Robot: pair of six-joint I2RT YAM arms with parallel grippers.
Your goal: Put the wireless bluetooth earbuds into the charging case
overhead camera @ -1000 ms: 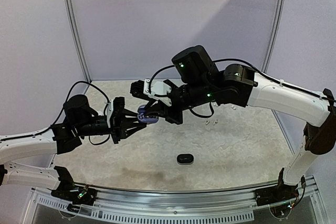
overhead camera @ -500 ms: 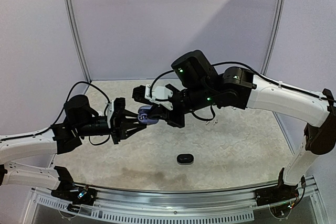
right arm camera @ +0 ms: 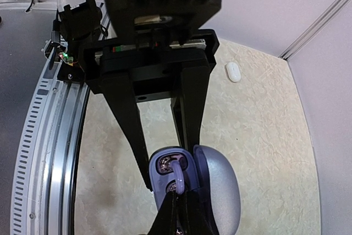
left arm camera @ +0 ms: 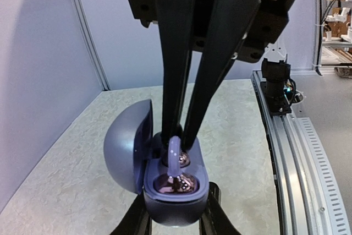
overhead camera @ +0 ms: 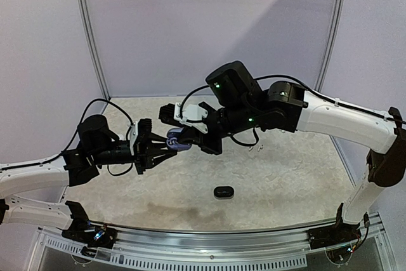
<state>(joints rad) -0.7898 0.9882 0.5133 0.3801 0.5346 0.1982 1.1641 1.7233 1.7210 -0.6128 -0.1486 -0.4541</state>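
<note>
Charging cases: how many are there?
3: purple case, open, in the left jaws; black case on the table, front; white case on the table near a wall. More may be hidden.

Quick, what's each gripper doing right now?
Left gripper: closed, holding the open charging case.
Right gripper: closed on a lavender earbud, down at the case's wells.

The charging case (left arm camera: pixel 124 147) and earbud (left arm camera: pixel 174 155) are coloured lavender. At about half past four from them a black case (overhead camera: pixel 223 191) is seen; the table (overhead camera: pixel 285 176) is mottled beige.
</note>
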